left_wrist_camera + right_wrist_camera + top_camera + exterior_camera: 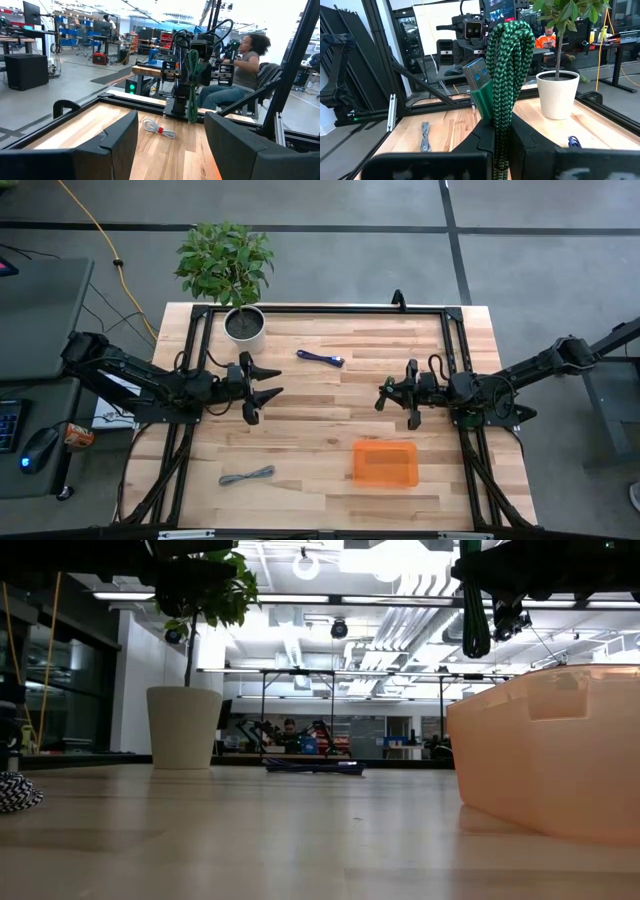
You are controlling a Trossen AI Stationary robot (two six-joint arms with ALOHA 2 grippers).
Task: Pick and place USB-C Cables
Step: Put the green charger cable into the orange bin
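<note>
My right gripper (390,391) hovers over the middle right of the table, shut on a green braided USB-C cable bundle (506,60) that also shows in the low view (475,620). A dark blue cable bundle (320,358) lies flat near the far edge. The grey bundle (247,476) lies by the near left edge. My left gripper (270,385) is open above the left half of the table, pointing at the right arm and touching nothing. The orange tray (385,463) sits near the right gripper, toward the near edge. My right gripper pinches the green cable bundle (501,127) between its two fingers (482,137), several strands together. The fingers reach in level from the table's right. The bundle is lifted clear of the table, its free loops hanging below the gripper (476,635) and a plug (480,80) sticking out beside them.
A white pot with a leafy plant (244,325) stands at the far left of the table. A pale cord bundle with a red tie (159,128) lies on the wood between the arms. A black frame rail (320,310) edges the table. A person (247,65) sits beyond it.
</note>
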